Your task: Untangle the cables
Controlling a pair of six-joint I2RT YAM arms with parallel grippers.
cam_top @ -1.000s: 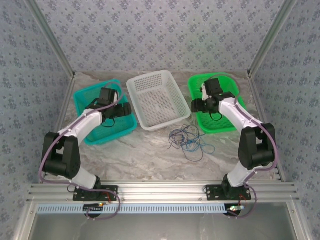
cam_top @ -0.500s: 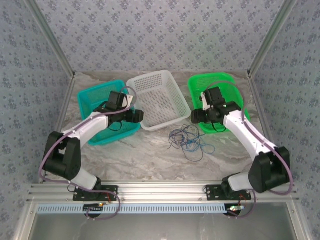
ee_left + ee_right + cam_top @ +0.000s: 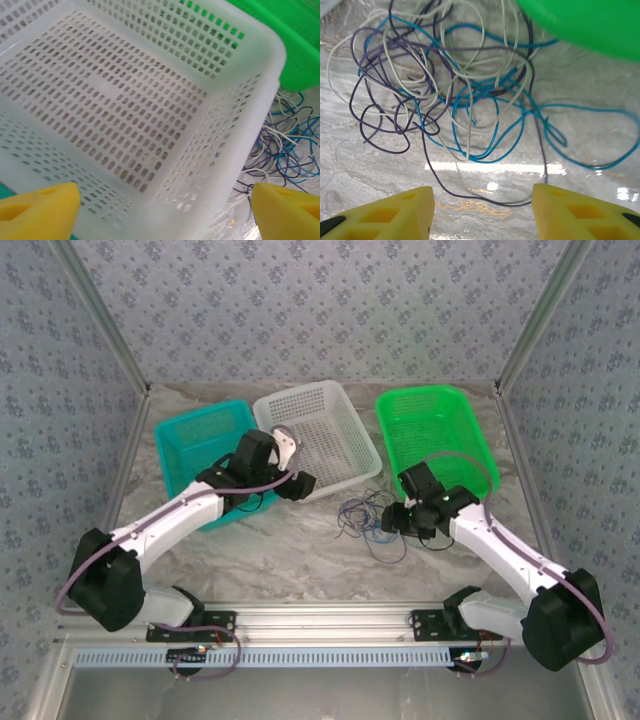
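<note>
The cables [image 3: 368, 518] lie in a loose tangle of blue, dark purple and whitish wires on the marble table, in front of the white and green baskets. My right gripper [image 3: 393, 521] hovers at the tangle's right edge. In the right wrist view the cables [image 3: 455, 85] spread just ahead of my open right gripper [image 3: 484, 212]; one purple loop runs on the table between the yellow fingers [image 3: 395, 212], untouched. My left gripper [image 3: 302, 486] is open over the white basket's near corner, left of the tangle. The left wrist view has my left gripper [image 3: 162, 215] wide open, with the cables [image 3: 290, 145] at right.
Three baskets stand at the back: teal [image 3: 178, 435], white [image 3: 300, 398] and green [image 3: 425, 397]. The white basket's rim [image 3: 272, 65] sits between my left gripper and the tangle. The green basket's edge [image 3: 590, 25] lies close above the cables. Metal frame posts flank the table.
The left arm has swung inward, the right toward the front. The left moved from the teal basket to the white basket's near corner; the right left the green basket and came down beside the tangle, its jaws somewhat narrower.
</note>
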